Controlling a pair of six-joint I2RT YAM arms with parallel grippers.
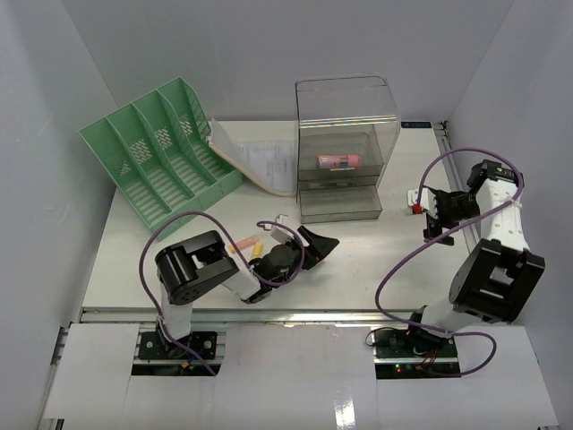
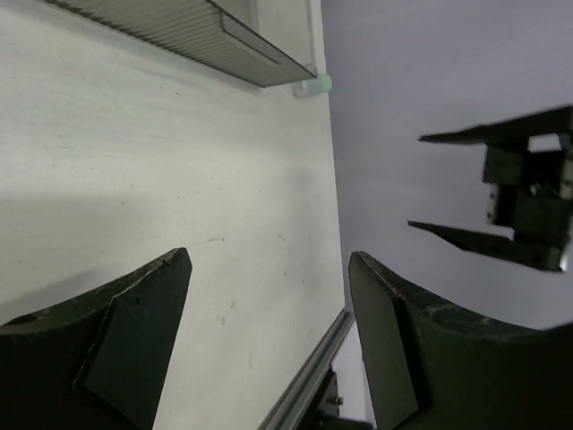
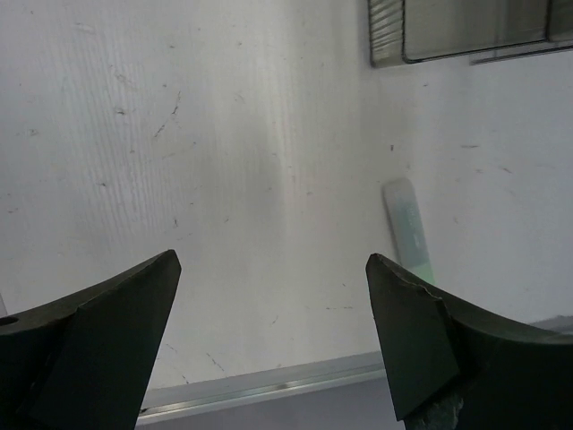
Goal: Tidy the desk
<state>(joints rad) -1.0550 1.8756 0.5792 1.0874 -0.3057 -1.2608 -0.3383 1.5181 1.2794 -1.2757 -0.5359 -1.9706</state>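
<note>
My left gripper [image 2: 269, 260] hangs spread wide over the flat white rectangular counter [image 2: 134, 179]; my right gripper [image 3: 269, 260], equally spread, hovers near a pale green strip [image 3: 407, 228].

Pale grey-white walls [image 1: 269, 54] enclose the white counter [image 1: 358, 260] on three sides under soft even light, white panels [image 1: 295, 376] along its near edge.
</note>
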